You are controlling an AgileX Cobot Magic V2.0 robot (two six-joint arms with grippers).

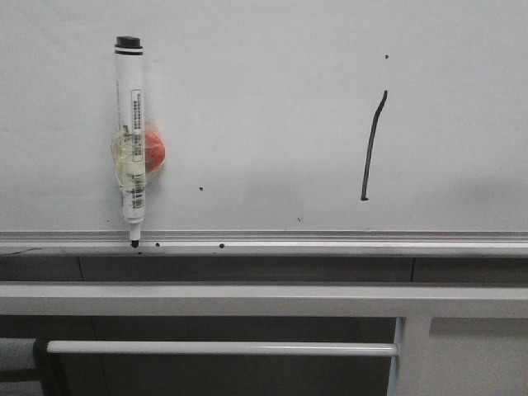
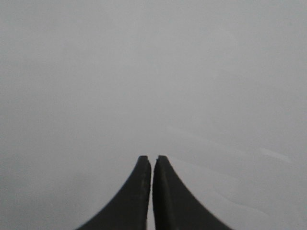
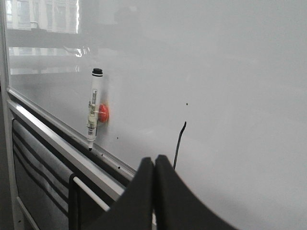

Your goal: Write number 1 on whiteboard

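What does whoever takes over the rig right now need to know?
Left tool: shut, holding nothing, facing blank board.
Right tool: shut, holding nothing, off the whiteboard.
Marker: upright on the board's left side, taped to a red magnet, tip down at the bottom rail.
Number 1: drawn on the board's right half, a near-vertical black stroke.
Done: writing looks complete, marker parked.
Left: apparently nothing.
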